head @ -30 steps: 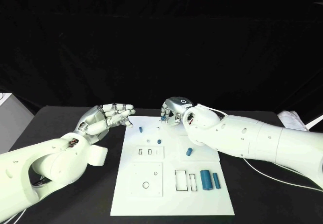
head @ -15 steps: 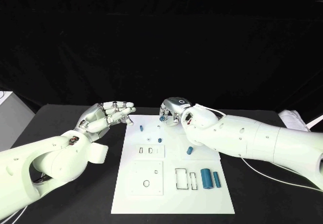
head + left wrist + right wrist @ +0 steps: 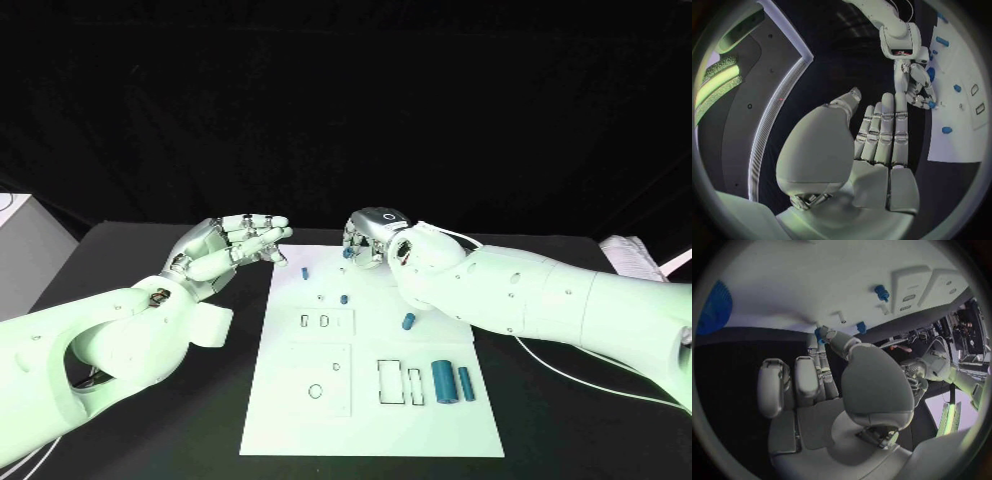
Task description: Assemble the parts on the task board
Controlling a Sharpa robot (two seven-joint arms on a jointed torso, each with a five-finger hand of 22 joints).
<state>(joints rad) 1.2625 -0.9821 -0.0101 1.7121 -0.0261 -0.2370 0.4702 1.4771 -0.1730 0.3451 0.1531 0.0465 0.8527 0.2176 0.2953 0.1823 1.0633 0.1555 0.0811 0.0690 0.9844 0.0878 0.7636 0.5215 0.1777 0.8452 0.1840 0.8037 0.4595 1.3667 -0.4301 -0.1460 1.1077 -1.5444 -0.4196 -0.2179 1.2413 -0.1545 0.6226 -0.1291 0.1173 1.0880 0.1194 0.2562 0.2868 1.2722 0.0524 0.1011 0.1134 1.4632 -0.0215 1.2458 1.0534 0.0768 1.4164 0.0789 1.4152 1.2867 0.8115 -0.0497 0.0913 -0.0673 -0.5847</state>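
Black cloth hung behind the black desk (image 3: 173, 420), and the white task board (image 3: 361, 420) lay flat in the middle of it. The right hand (image 3: 372, 236) hovered over the board's far edge, a small blue part (image 3: 348, 254) pinched between its fingertips and held just above the white surface; the right wrist view showed the same blue piece (image 3: 819, 335) caught at the fingertips. The left hand (image 3: 228, 251) hung above the desk just beside the board's far left corner, palm sideways, fingers straight and close side by side, thumb apart, holding nothing. On the board, a small blue peg (image 3: 304, 272) lay near the far left corner, another (image 3: 345, 298) nearer the middle, and an oblong blue piece (image 3: 408, 321) toward the right edge. Two blue cylinders (image 3: 451, 383) lay side by side near the rectangular slots (image 3: 395, 382).
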